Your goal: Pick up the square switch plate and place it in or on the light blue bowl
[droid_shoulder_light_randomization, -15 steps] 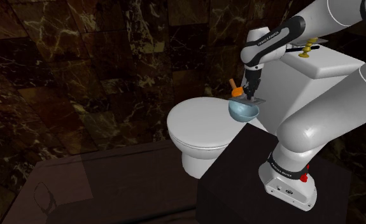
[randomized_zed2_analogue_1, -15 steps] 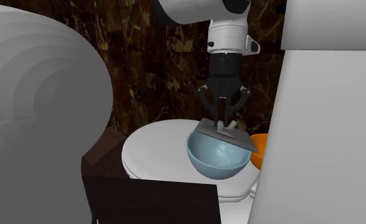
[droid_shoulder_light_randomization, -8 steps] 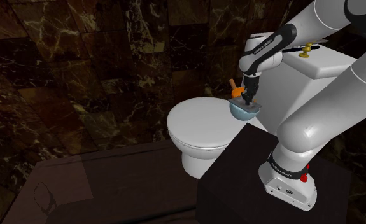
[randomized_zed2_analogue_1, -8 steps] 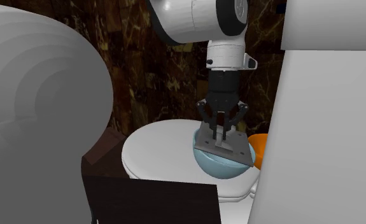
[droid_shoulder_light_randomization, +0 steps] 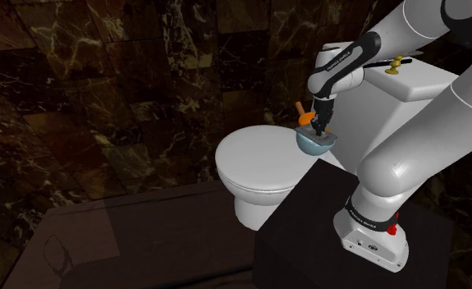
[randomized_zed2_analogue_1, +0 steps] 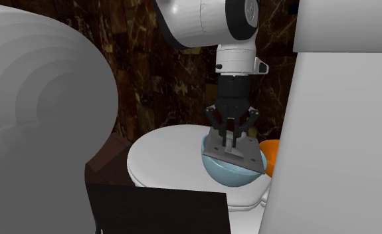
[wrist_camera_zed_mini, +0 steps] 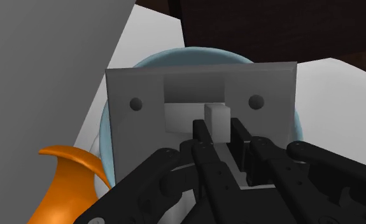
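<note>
Fingers (wrist_camera_zed_mini: 202, 137) closed on the raised toggle at the middle of the square switch plate (wrist_camera_zed_mini: 137, 137), one black finger on each side of it, touching it

Wrist view gives the detail: grey plate face, two screw holes, pale toggle, and the light blue bowl (wrist_camera_zed_mini: 194, 54) showing as a rim past the plate's far edge and sides. The plate covers most of the bowl's mouth, so the bowl's inside is hidden

Second exterior view shows the side profile: gripper (randomized_zed2_analogue_1: 231, 136) points straight down, plate (randomized_zed2_analogue_1: 239, 156) lies across the rim of the bowl (randomized_zed2_analogue_1: 229, 174), tilted a little toward the camera, corners overhanging the rim

Shoulder view shows the layout (small here): gripper (droid_shoulder_light_randomization: 320, 130) over the bowl (droid_shoulder_light_randomization: 312, 146), which sits at the back of the closed white toilet lid (droid_shoulder_light_randomization: 250, 160), just beside the tank (droid_shoulder_light_randomization: 406, 86)

Orange object (randomized_zed2_analogue_1: 270, 156) just beside the bowl on the tank side, contact cannot be told. A small gold item (droid_shoulder_light_randomization: 396, 64) sits on the tank top

The lid spreads wide toward the shoulder view's left of the bowl; the tank wall is close on the other side. Black stand (droid_shoulder_light_randomization: 308, 230) below, dark marbled walls behind
</note>
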